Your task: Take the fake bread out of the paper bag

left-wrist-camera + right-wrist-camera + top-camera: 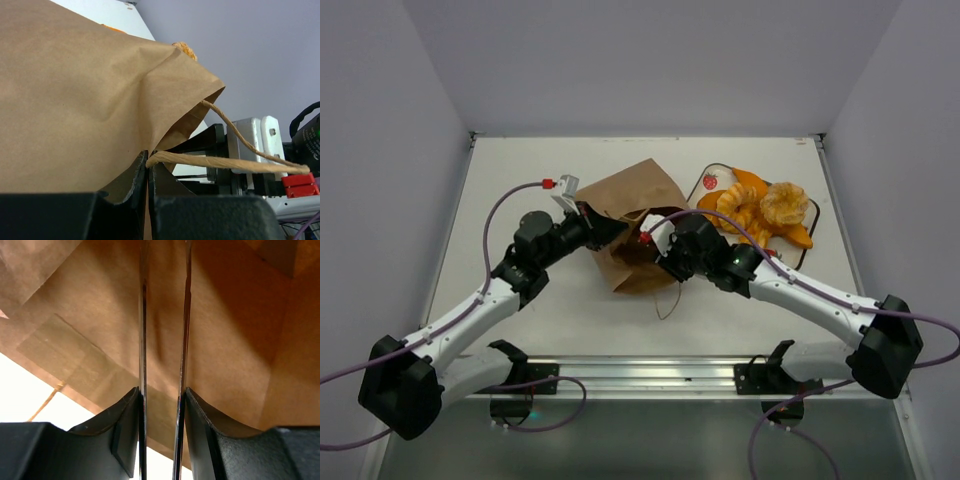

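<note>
Ideally, the left gripper point(148, 172), pinching the rim of the paper bag point(630, 195), should hold it steady while the narrowly parted, empty right gripper point(163, 300) inside reaches deeper; no bread shows ahead.

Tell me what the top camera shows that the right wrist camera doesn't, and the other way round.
Only the top view: both arms, the left gripper at the bag's edge, and orange bread pieces on a tray. Only the right wrist view: the bag's inside, nothing between the narrowly parted fingers. Both: the paper bag and the right gripper.
</note>
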